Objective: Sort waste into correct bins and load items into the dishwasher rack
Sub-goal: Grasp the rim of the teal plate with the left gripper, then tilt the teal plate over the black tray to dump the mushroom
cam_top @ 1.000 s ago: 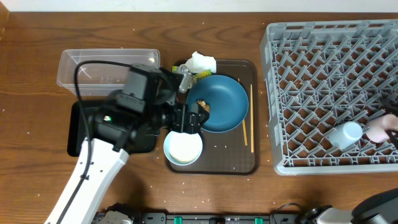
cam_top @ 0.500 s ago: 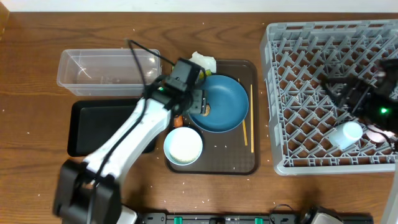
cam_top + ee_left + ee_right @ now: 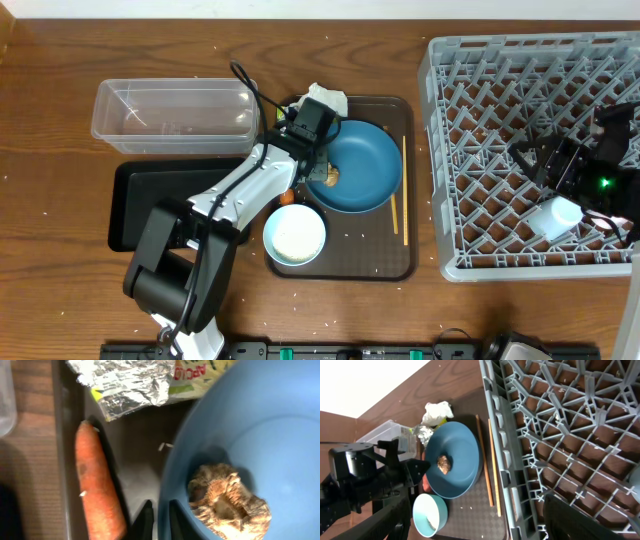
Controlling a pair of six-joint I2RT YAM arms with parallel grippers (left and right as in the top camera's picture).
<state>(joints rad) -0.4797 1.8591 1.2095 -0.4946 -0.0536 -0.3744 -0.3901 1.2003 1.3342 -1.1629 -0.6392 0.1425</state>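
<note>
My left gripper (image 3: 160,521) is shut on the left rim of the dark-blue plate (image 3: 360,165), one finger outside and one inside. A brown food lump (image 3: 227,505) lies in the plate. Left of the rim, an orange carrot (image 3: 97,490) rests on the brown tray, with silver foil (image 3: 125,380) and a yellow-green wrapper (image 3: 200,372) beyond. White tissue (image 3: 325,100) sits at the tray's back. The light-blue bowl (image 3: 295,236) and chopsticks (image 3: 404,190) are also on the tray. My right gripper (image 3: 530,160) hangs open over the dishwasher rack (image 3: 480,110), holding nothing.
The clear tub (image 3: 175,115) and the black tray (image 3: 150,205) stand left of the brown serving tray (image 3: 380,255). A white cup (image 3: 558,215) lies in the rack's front right part. Rice grains are scattered on the serving tray.
The left gripper has closed onto the plate's rim after reaching over the tray. The right arm has shifted a little above the rack, still open.
</note>
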